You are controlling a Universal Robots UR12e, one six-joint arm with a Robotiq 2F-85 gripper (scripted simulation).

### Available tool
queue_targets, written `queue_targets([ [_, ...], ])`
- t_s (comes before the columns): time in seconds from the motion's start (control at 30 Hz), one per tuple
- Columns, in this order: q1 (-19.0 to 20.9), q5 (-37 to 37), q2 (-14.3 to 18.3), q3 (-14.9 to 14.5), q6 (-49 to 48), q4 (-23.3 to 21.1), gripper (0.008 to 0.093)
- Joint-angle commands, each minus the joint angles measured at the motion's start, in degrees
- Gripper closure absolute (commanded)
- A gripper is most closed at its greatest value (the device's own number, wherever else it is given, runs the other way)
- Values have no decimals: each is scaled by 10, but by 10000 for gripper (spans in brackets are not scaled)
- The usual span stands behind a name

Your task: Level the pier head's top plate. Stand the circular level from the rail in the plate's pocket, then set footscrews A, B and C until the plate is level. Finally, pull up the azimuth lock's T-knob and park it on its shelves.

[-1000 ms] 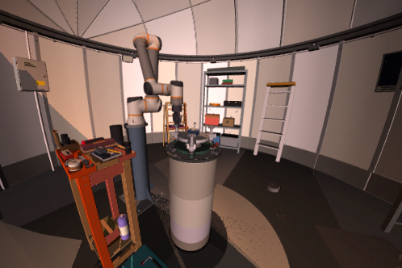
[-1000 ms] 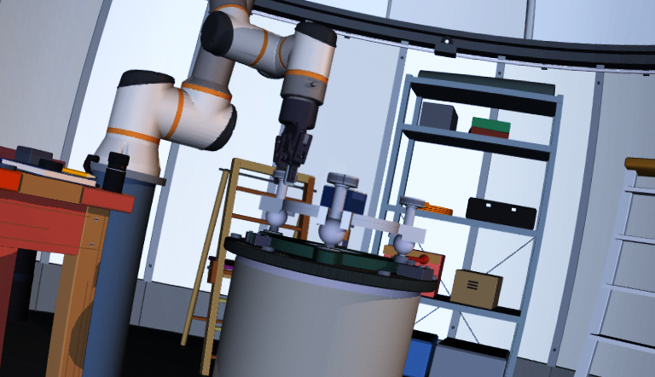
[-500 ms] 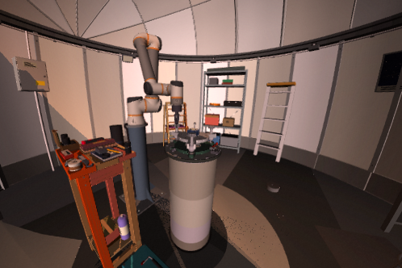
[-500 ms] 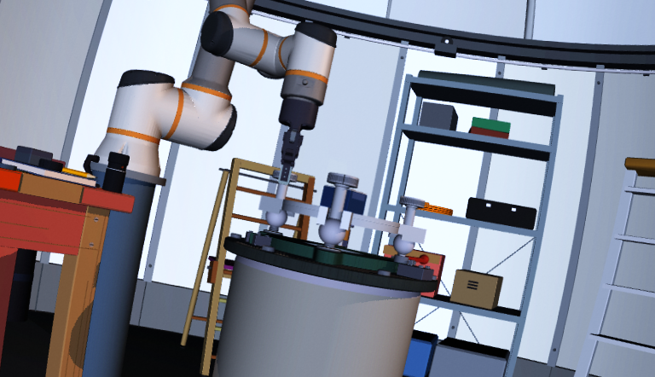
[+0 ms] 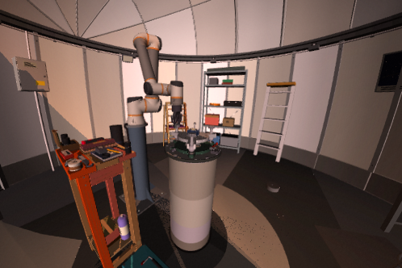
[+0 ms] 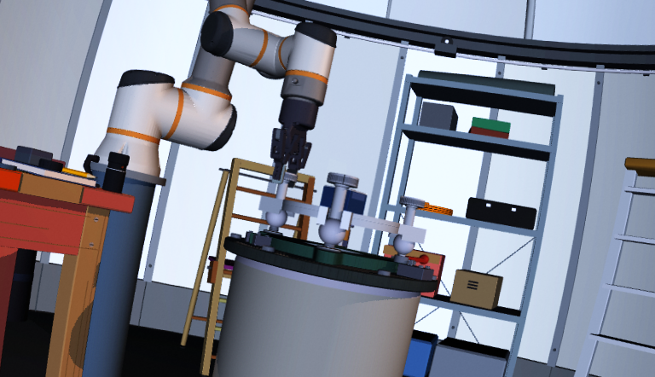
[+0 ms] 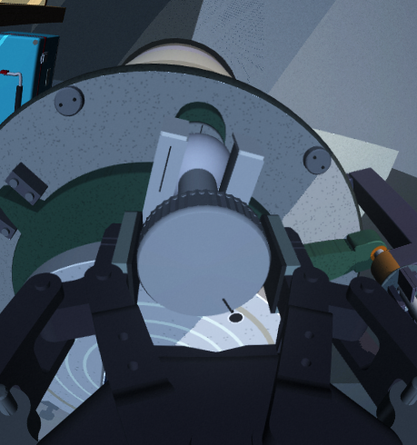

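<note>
A footscrew's knurled grey knob point(image 7: 203, 256) sits clamped between my two finger pads, its index line pointing toward me. My gripper point(image 7: 203, 263) point(image 6: 287, 176) comes straight down on it at the plate's left-hand arm, closed on the knob. Its stem runs down through the pale top plate point(image 6: 338, 218) to a ball foot point(image 6: 276, 218) on the dark pier head point(image 6: 328, 257). Two other footscrews point(image 6: 342, 180) point(image 6: 411, 202) stand to the right, the middle one taller. The top plate's rings point(image 7: 121, 336) show under my fingers. The red azimuth knob point(image 6: 422, 259) lies at the pier's right edge.
The pier head's rim point(image 7: 276, 109) curves close around the footscrew. A wooden stepladder point(image 6: 251, 218) stands behind the pier, a metal shelf unit point(image 6: 483, 185) to the right, and an orange tool cart point(image 5: 95, 161) to the left, beside the arm's pedestal.
</note>
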Motion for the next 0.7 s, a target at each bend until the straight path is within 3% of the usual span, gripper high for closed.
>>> queue_targets([
  [0.0, 0, 0, 0, 0, 16, 0, 934],
  [0.67, 0, 0, 1, 0, 358, -1, 934],
])
